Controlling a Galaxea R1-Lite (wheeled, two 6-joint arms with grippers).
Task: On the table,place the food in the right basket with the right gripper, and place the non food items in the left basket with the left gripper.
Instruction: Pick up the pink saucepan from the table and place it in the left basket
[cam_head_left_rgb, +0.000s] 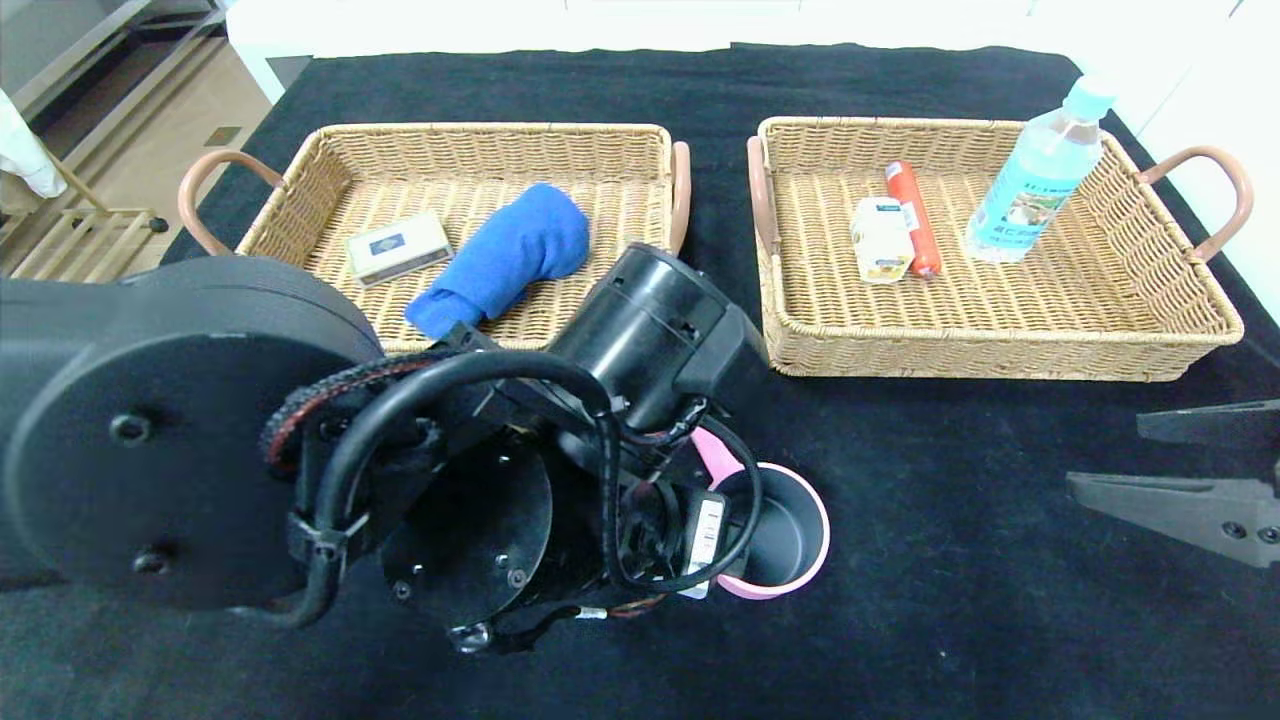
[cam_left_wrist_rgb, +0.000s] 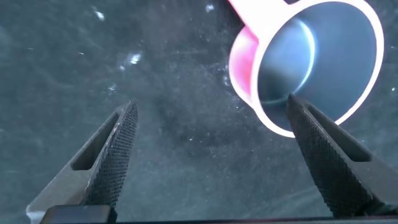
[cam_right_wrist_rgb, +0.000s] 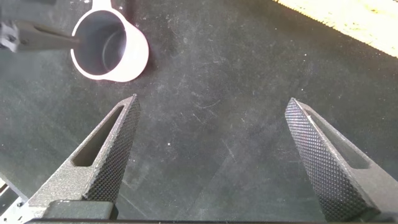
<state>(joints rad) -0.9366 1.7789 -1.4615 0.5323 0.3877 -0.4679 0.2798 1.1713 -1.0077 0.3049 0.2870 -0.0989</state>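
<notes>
Over the pink cup (cam_head_left_rgb: 785, 530), left claw (cam_left_wrist_rgb: 211, 140) spread wide; right claw (cam_right_wrist_rgb: 211, 143) likewise, off right.

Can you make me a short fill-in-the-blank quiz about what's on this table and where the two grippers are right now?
1. The blue cloth lies in the ____ basket.
2. The only item on the bare table is a pink ____.
3. The water bottle stands ____ in the right basket.
4. The left gripper hangs open over the table by the cup, while the right gripper is ____ too.

Missing words: left; cup; upright; open
</notes>
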